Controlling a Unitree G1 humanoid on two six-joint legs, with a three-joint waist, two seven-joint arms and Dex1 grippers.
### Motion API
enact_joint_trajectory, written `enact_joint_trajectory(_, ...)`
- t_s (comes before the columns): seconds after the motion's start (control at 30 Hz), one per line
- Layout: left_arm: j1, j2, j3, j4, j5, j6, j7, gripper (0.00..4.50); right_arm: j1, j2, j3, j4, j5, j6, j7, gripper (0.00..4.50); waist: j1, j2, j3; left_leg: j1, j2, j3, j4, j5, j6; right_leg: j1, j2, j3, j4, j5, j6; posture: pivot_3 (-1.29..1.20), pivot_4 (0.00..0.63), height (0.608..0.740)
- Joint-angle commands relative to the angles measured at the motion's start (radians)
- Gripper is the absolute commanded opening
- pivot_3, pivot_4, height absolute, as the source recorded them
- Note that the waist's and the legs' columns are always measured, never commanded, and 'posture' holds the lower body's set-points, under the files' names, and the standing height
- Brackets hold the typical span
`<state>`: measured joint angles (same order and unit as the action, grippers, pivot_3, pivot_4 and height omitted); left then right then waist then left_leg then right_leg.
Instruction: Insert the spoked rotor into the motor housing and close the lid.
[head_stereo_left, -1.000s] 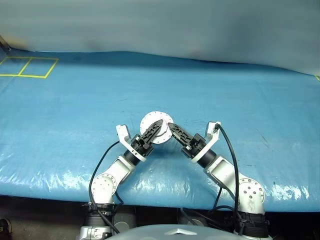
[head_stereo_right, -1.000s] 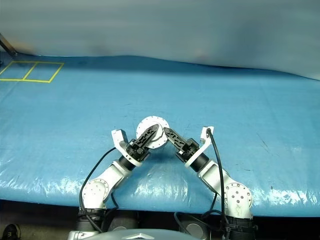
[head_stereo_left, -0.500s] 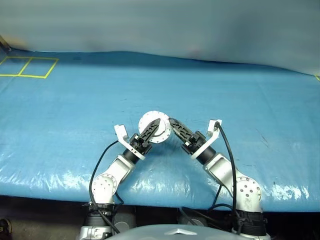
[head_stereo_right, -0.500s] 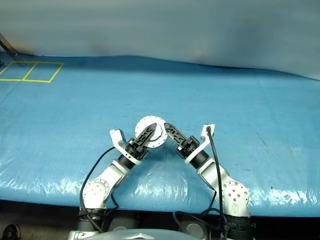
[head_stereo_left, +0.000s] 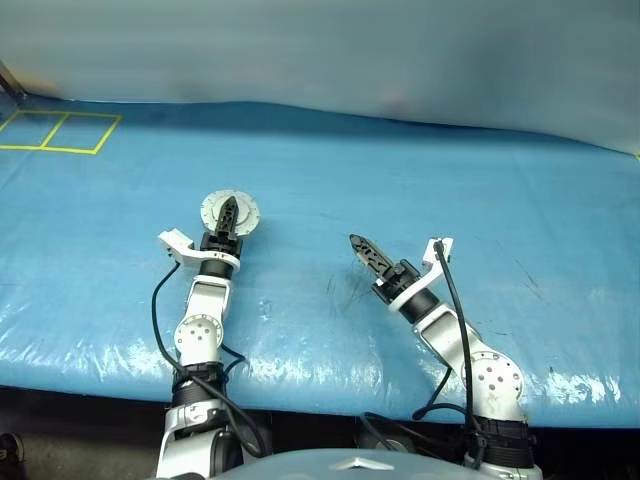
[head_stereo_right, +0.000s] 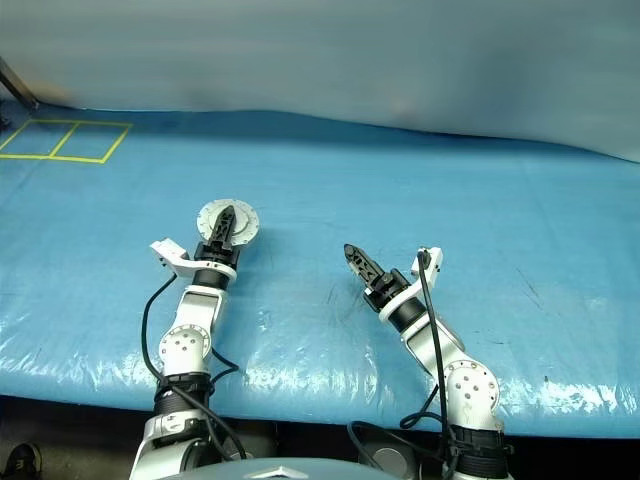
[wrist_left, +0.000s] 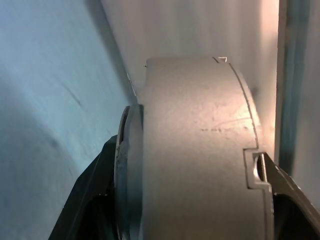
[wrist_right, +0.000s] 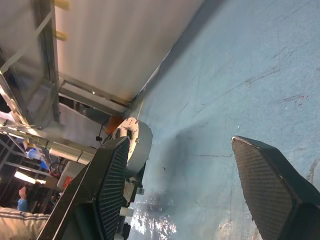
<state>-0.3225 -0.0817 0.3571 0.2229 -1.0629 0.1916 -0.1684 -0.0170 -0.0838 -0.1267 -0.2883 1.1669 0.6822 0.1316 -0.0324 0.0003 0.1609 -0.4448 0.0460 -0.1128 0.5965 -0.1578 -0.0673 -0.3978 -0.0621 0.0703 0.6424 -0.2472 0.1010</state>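
On the blue table (head_stereo_left: 420, 180), left side, the left hand (head_stereo_left: 229, 213) clamps the housing (head_stereo_left: 229, 211) by its rim w/ lid seated (so assy looks closed, prob. being carried off), while the right hand (head_stereo_left: 362, 249), well apart, gapes wide, empty.

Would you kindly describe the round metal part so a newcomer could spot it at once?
On the blue tarp, find the robot's left arm. Its left pincer is closed on a pale grey round motor assembly with a dotted rim. The right pincer is open and holds nothing.
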Motion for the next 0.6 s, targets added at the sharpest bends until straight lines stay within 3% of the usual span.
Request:
enact_joint_trajectory(0.03,-0.062,0.015,0.043,0.041,0.079,-0.060,0.073,2.53,-0.009,0.000,-0.011,-0.022,-0.006,-0.012,0.016,3.42,-0.002,0.000,0.000,0.000,0.000,0.000,0.000,0.000,0.000,0.000,0.000,0.000,0.000,0.000,0.000,0.00,0.150,0.740)
enact_joint_trajectory(0.27,-0.089,0.021,0.089,0.115,0.215,-0.122,0.192,2.53,-0.009,-0.005,0.001,-0.025,-0.042,-0.005,0.023,3.42,-0.008,-0.001,0.001,0.001,0.000,0.000,0.000,0.001,0.000,0.001,0.000,0.000,0.001,0.001,0.002,0.00,0.150,0.740)
enact_joint_trajectory(0.3,-0.079,0.014,0.095,0.103,0.222,-0.135,0.197,3.11,-0.008,-0.004,0.002,-0.025,-0.044,-0.004,0.024,3.46,-0.008,-0.001,0.001,0.001,0.000,0.000,0.000,0.001,0.000,0.001,0.000,0.001,0.001,0.001,0.002,0.00,0.150,0.740)
enact_joint_trajectory(0.43,-0.046,0.012,0.122,0.066,0.324,-0.242,0.288,4.31,-0.008,0.001,0.000,-0.024,-0.048,0.001,0.026,3.46,-0.013,-0.001,0.000,0.005,0.000,0.000,-0.001,0.001,-0.001,0.004,0.001,0.001,0.001,0.001,0.001,0.00,0.150,0.740)
enact_joint_trajectory(0.6,0.019,0.048,0.131,-0.016,0.519,-0.341,0.428,4.48,-0.007,0.002,-0.002,-0.016,-0.043,0.016,0.022,3.46,-0.018,-0.001,0.000,0.009,0.000,0.000,-0.003,0.001,-0.001,0.006,0.001,0.001,0.001,0.000,0.000,0.00,0.150,0.740)
